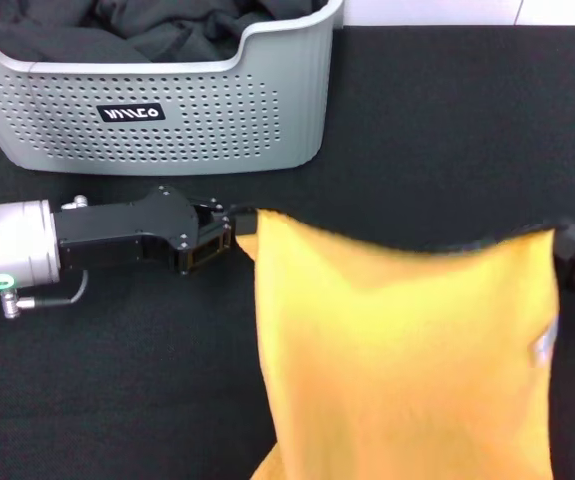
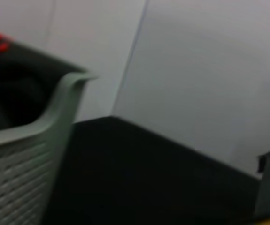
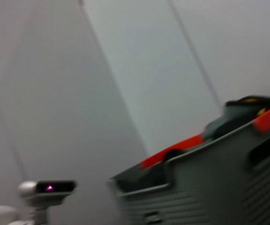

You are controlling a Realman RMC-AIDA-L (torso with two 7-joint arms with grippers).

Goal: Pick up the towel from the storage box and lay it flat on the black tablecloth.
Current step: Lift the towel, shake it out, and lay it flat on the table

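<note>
The towel hangs with its orange-yellow face towards me, its black-trimmed top edge stretched between both grippers above the black tablecloth. A small white tag shows near its right edge. My left gripper is shut on the towel's upper left corner. My right gripper is shut on the upper right corner, at the view's right edge. The storage box, light grey and perforated with a black label, stands at the back left. It also shows in the left wrist view and the right wrist view.
A black fabric heap lies inside the box. The tablecloth runs to a pale wall behind. Red and dark items show over the box rim in the right wrist view.
</note>
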